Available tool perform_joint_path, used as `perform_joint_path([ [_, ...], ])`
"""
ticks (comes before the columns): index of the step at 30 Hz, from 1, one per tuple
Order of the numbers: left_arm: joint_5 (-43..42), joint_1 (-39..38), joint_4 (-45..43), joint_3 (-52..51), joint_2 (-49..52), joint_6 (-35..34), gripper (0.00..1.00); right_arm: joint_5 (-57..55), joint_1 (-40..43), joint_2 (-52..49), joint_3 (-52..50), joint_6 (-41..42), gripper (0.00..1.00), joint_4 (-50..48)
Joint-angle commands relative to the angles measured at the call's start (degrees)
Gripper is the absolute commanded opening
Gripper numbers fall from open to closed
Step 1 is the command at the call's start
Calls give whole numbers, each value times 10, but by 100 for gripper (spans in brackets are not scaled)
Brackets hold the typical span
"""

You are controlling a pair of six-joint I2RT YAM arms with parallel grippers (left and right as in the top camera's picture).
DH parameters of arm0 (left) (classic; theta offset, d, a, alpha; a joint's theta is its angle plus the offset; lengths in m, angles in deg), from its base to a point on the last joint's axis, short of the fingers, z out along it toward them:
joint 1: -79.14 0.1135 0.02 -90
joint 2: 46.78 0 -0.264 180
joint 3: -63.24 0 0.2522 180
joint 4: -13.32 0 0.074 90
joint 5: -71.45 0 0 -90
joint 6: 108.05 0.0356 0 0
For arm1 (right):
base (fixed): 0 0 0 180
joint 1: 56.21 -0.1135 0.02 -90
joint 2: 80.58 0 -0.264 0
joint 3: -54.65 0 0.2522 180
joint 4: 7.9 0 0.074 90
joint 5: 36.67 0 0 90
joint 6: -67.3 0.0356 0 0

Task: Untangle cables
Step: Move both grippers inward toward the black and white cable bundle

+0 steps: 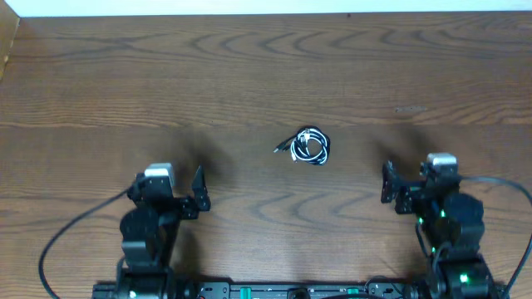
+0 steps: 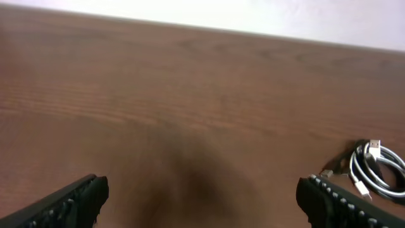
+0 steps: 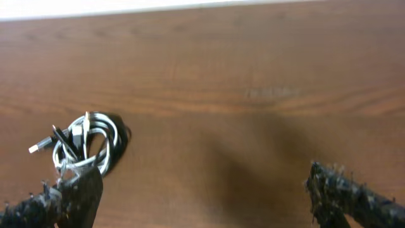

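Note:
The cables [image 1: 309, 146], one white and one black thin cord, lie coiled together in a small bundle on the wooden table [image 1: 249, 75], between and a little beyond both arms. In the left wrist view the cables [image 2: 373, 168] sit at the far right, past the right fingertip [image 2: 326, 199]. The right wrist view has the cables [image 3: 88, 149] at the left, just beyond the left fingertip [image 3: 73, 196]. My left gripper [image 1: 168, 188] [image 2: 202, 204] is open and holds nothing. My right gripper [image 1: 420, 179] [image 3: 202, 201] is also open and holds nothing. Neither touches the bundle.
The table's far edge [image 1: 266, 15] meets a pale wall. Thick black arm wires [image 1: 62, 241] loop out at the near left, and more arm wires [image 1: 515, 208] at the near right. A dark base rail [image 1: 283, 291] runs along the near edge.

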Motion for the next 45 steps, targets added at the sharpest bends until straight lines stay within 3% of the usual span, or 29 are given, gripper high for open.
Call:
perform_joint_path([
  [1,-8,2,27,70,82,-5,100,12,1,-73,49,6,99,9],
  [8,-52,2,126,223,265,-5,100,54,1,-239,156,-6,99,72],
  [15,-59,-10,273,370,406,-4,100,47,0,-367,291,-23,99,216],
  [23,-59,-56,358,415,451,-5,100,44,0,-428,372,-109,99,307],
  [29,-66,-56,361,415,451,-5,100,120,0,-428,372,-92,99,300],
  [33,-71,-56,306,415,453,-9,100,166,0,-428,372,-73,99,261],
  [35,-83,-59,266,415,459,-29,100,167,-2,-428,372,-10,95,233],
  [38,-82,-77,222,415,478,-37,100,167,-24,-428,372,11,88,211],
  [45,-83,-130,134,415,579,-37,100,123,-111,-464,372,30,88,179],
])
